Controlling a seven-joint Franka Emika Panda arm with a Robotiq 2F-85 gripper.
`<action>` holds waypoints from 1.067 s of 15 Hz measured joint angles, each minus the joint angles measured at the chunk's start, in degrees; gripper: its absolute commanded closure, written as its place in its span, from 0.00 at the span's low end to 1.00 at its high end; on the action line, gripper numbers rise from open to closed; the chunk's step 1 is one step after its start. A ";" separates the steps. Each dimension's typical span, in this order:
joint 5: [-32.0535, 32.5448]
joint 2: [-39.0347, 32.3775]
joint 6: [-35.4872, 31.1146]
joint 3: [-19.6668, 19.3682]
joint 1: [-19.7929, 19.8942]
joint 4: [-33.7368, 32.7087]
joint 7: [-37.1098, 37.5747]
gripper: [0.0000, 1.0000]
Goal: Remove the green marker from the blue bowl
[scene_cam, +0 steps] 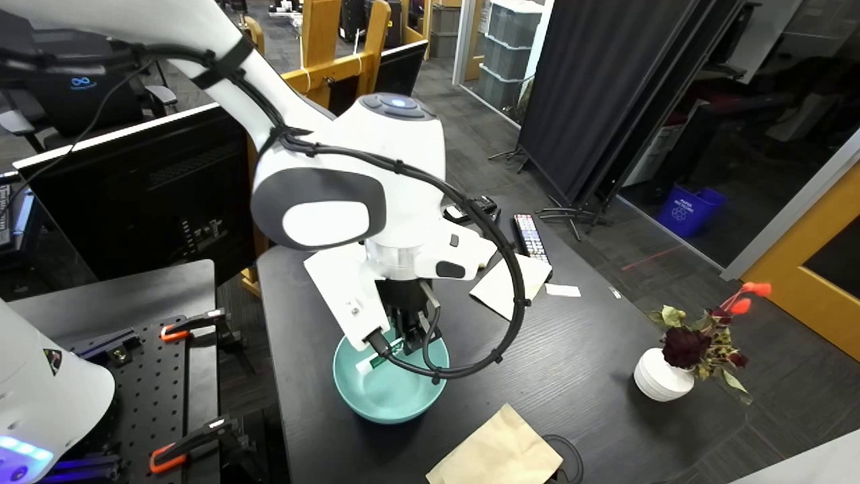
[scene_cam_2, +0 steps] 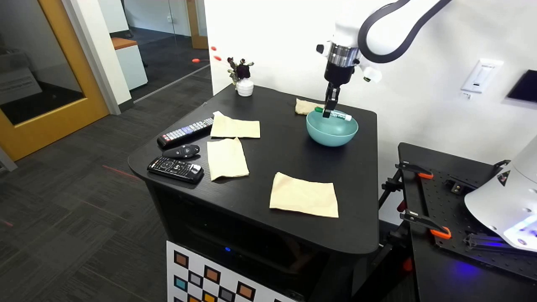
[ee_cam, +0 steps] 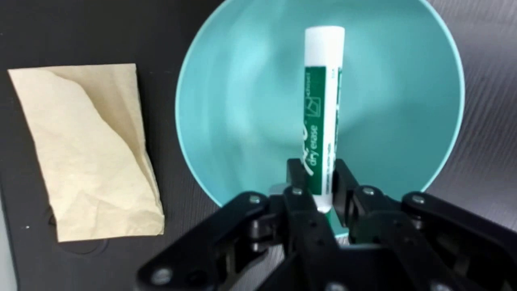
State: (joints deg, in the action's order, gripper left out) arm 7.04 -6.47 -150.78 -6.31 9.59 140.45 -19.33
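Note:
The green marker point(ee_cam: 315, 117) is a dry-erase pen with a white body, green label and green cap. My gripper point(ee_cam: 318, 171) is shut on it near the cap end, one finger on each side. The blue bowl point(ee_cam: 250, 105) is wide and teal, and lies beneath the marker. In both exterior views the marker point(scene_cam: 371, 363) point(scene_cam_2: 342, 115) is over the bowl point(scene_cam: 388, 407) point(scene_cam_2: 329, 135), at about rim height and slightly tilted. The gripper point(scene_cam: 411, 343) point(scene_cam_2: 329, 112) is above the bowl. In the wrist view the fingers partly hide the cap.
A folded brown paper point(ee_cam: 93, 161) lies beside the bowl. Several pale napkins point(scene_cam_2: 304, 195) lie on the dark table, with remotes point(scene_cam_2: 176, 168) near its edge. A white vase point(scene_cam: 662, 376) with flowers stands on the table. A monitor point(scene_cam: 148, 195) stands behind the arm.

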 measured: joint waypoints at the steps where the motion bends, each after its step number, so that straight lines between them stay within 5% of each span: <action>1: -0.37 1.81 0.91 -0.08 0.03 0.79 -0.75 0.95; 10: -9.40 14.44 9.00 -1.09 -0.82 4.95 -8.86 0.95; 16: -12.04 17.58 10.85 -0.50 -6.25 4.57 -8.58 0.95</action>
State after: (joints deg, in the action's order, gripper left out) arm -5.00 11.11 -139.93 -6.81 3.34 145.02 -27.92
